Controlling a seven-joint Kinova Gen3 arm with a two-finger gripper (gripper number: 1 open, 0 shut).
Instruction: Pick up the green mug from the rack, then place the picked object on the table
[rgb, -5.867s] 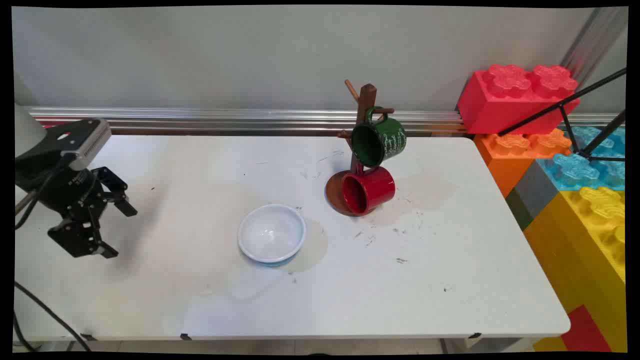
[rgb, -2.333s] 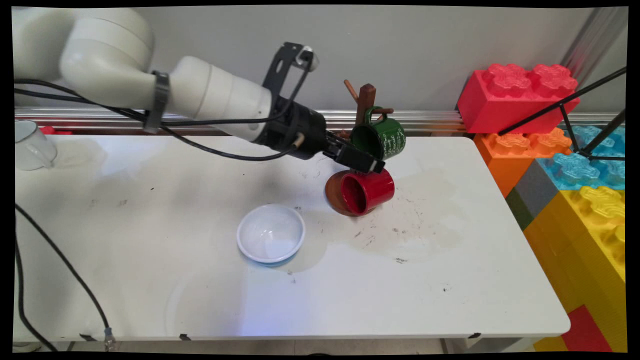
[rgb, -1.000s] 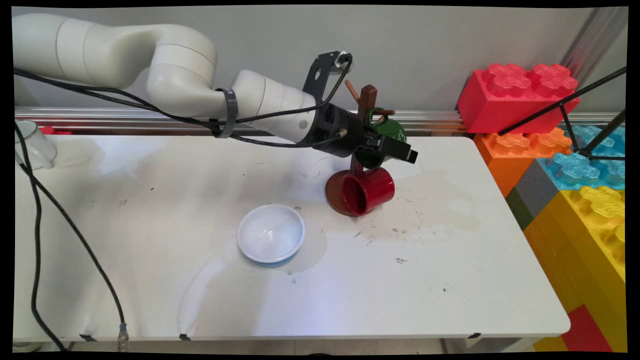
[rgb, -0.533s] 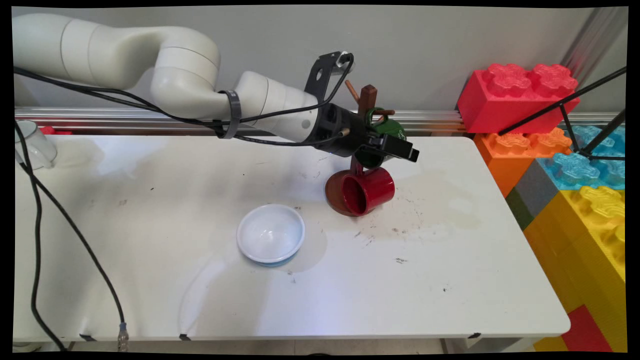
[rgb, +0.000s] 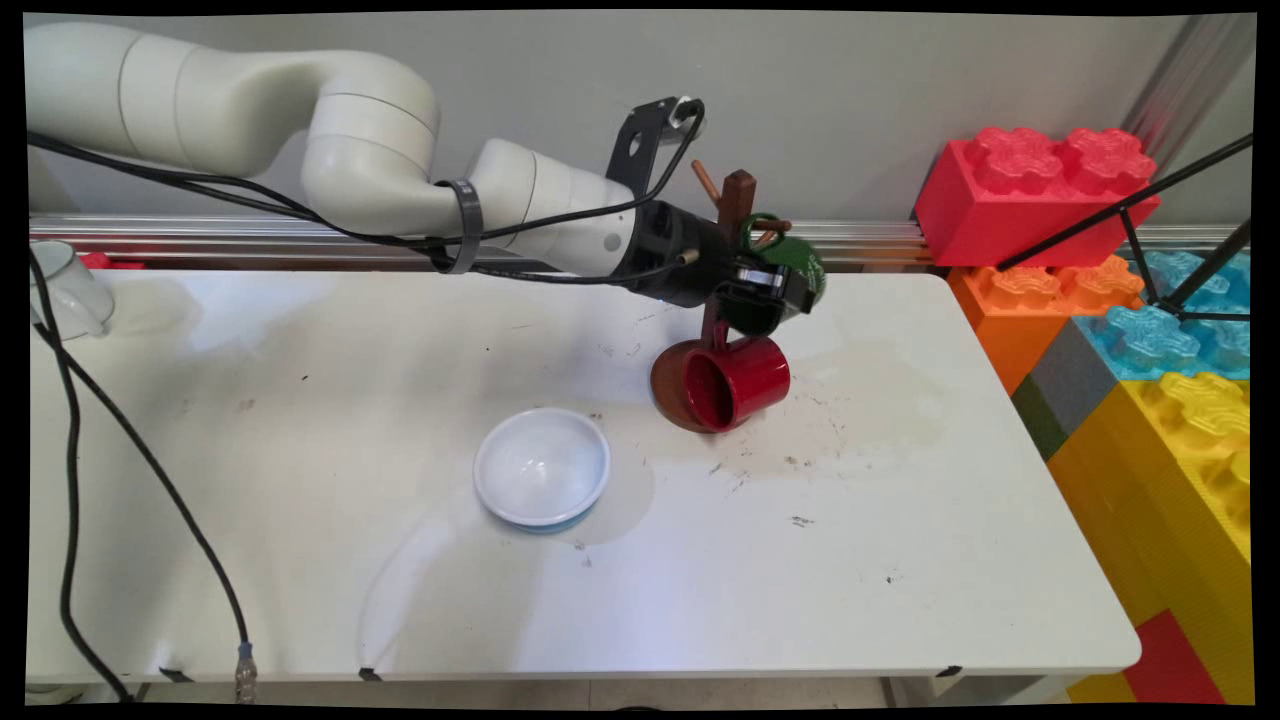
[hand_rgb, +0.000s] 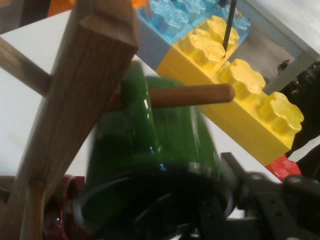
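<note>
The white bowl (rgb: 542, 467) sits nearest, on the white counter (rgb: 900, 560), closer to the front edge than the other things and a bit left of the middle. It stands alone, well apart from the arm.

Farther back, toward the far edge, is the brown mug tree (rgb: 735, 205). A red mug (rgb: 737, 380) hangs on a low peg above the tree's round base, its mouth facing front and left.

Just above the red mug, the green mug (rgb: 790, 265) hangs by its handle on a peg. The black hand (rgb: 765, 290) is closed on the green mug at its rim. From above the counter, the hand covers most of this mug, and only its green back and handle show.

The hand view (hand_rgb: 215, 215) shows more. The peg (hand_rgb: 192, 95) goes through the green handle, and the green mug (hand_rgb: 150, 165) fills the middle, though it looks smeary. One finger (hand_rgb: 260, 200) rests by the rim. A bit of red mug (hand_rgb: 67, 210) peeks in, cut off at the bottom left.

A white cup (rgb: 65, 290) stands at the far left edge, partly cut off. Big toy blocks (rgb: 1030, 195) are stacked past the right edge.
</note>
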